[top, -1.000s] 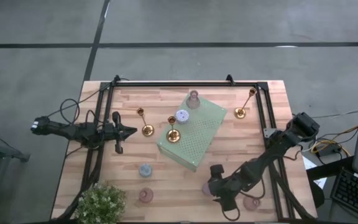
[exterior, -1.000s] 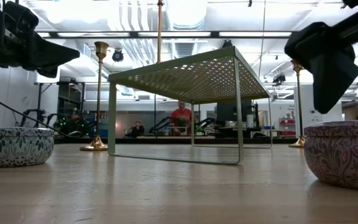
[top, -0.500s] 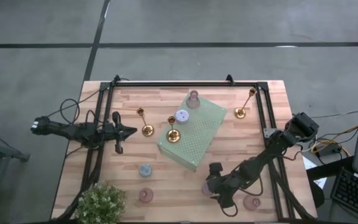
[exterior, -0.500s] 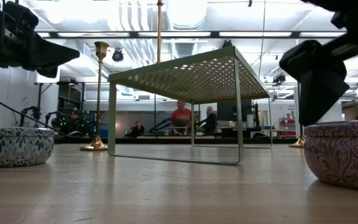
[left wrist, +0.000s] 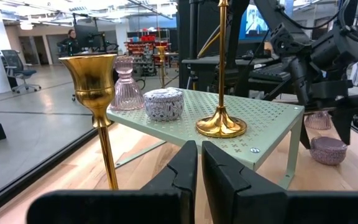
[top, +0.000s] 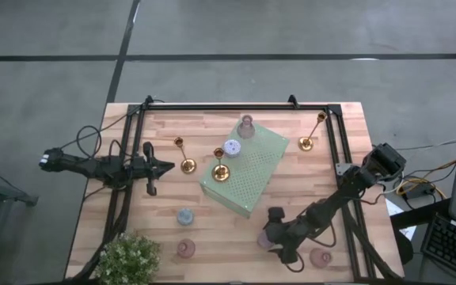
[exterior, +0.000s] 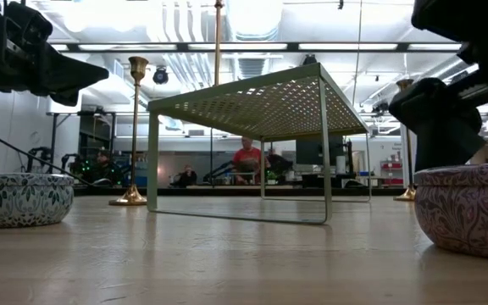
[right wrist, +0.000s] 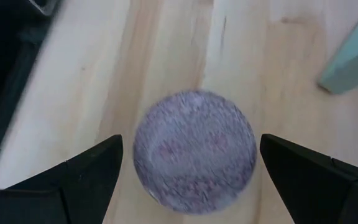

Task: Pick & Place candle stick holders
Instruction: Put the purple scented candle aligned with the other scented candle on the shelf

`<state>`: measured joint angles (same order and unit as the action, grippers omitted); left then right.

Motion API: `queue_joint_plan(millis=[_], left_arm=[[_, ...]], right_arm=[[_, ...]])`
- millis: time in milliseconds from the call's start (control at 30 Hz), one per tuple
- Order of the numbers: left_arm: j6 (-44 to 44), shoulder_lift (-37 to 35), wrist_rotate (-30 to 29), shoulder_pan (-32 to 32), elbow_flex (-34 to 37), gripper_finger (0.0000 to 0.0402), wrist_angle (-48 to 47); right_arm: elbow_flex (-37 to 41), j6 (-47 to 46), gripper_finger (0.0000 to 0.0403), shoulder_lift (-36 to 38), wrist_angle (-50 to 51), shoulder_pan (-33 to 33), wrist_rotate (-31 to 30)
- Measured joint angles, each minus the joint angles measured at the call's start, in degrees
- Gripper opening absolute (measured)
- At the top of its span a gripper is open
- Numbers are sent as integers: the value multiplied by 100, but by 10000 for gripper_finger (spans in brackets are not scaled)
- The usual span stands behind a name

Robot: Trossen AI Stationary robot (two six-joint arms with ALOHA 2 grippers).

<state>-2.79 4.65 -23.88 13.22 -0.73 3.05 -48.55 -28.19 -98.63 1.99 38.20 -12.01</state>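
A lilac round holder [right wrist: 194, 151] sits base down on the table near its front edge and also shows in the high view [top: 264, 239]. My right gripper [right wrist: 191, 177] is open. It hangs over the holder with one finger on each side, apart from it, as the high view [top: 279, 242] also shows. My left gripper [top: 161, 168] is shut and empty at the table's left, just short of a gold candlestick [left wrist: 98, 106]. Another gold candlestick [top: 219, 166], a lilac holder [top: 232, 147] and a pink glass holder [top: 246, 126] stand on the pale-green stand [top: 248, 178].
A third gold candlestick [top: 310, 134] stands at the far right. A pale blue holder [top: 185, 215] and a pink one [top: 185, 248] sit front left, and another pink one [top: 320, 257] front right. A leafy plant [top: 129, 257] fills the front left corner. A black frame [top: 236, 107] rims the table.
My right gripper has gone down over the lilac holder on the table, staying open. The holder has not moved.
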Motion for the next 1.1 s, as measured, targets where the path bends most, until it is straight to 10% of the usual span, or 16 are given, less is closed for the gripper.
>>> queue_joint_plan(millis=[1100], left_arm=[[0,9,0,1,5,28,37]], right_arm=[[132,-10,302,-361,-496,15,50]])
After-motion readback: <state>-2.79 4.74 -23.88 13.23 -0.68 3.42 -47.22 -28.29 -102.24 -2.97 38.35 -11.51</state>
